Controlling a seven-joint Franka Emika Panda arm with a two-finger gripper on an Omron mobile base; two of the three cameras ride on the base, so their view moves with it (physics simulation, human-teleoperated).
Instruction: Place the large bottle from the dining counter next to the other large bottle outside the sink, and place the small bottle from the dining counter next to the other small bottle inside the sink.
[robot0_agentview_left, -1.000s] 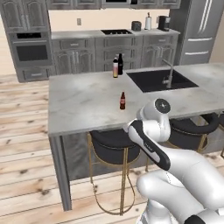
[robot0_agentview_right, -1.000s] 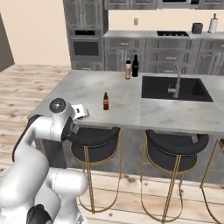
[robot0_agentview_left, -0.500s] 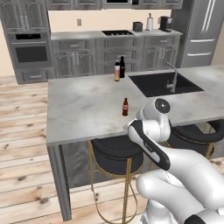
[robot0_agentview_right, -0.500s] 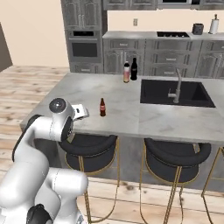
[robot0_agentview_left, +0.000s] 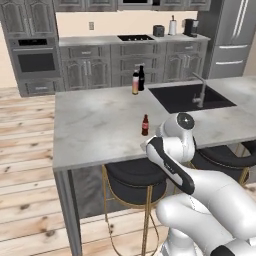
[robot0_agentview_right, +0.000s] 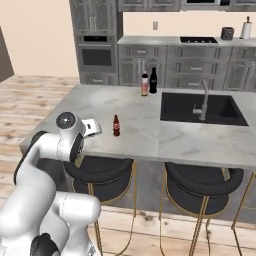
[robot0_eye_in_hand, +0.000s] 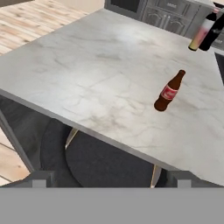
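Note:
The small bottle (robot0_agentview_left: 145, 125) (robot0_agentview_right: 116, 125) (robot0_eye_in_hand: 169, 92), brown with a red label, stands alone on the dining counter (robot0_agentview_left: 95, 120) (robot0_agentview_right: 145, 137) (robot0_eye_in_hand: 87, 74) near its front edge. At the back, by the sink's (robot0_agentview_left: 185, 97) (robot0_agentview_right: 200, 107) left corner, the dark large bottle (robot0_agentview_left: 141, 78) (robot0_agentview_right: 153, 80) (robot0_eye_in_hand: 215, 29) stands right beside the other large bottle (robot0_agentview_left: 135, 82) (robot0_agentview_right: 144, 84) (robot0_eye_in_hand: 200, 34). My gripper (robot0_eye_in_hand: 109, 181) (robot0_agentview_right: 91, 128) hangs open and empty in front of the counter's edge, short of the small bottle. The other small bottle is out of view.
A silver faucet (robot0_agentview_left: 201, 90) (robot0_agentview_right: 203, 100) rises at the sink's near rim. Black stools with gold legs (robot0_agentview_left: 135, 175) (robot0_agentview_right: 100, 170) (robot0_agentview_right: 200, 185) (robot0_eye_in_hand: 100, 162) are tucked under the counter's front. Grey cabinets, an oven and a fridge line the far wall.
The whole scene has shifted: the base has driven closer to the counter, so the small bottle looks nearer. The arm keeps its pose and the bottles have not moved.

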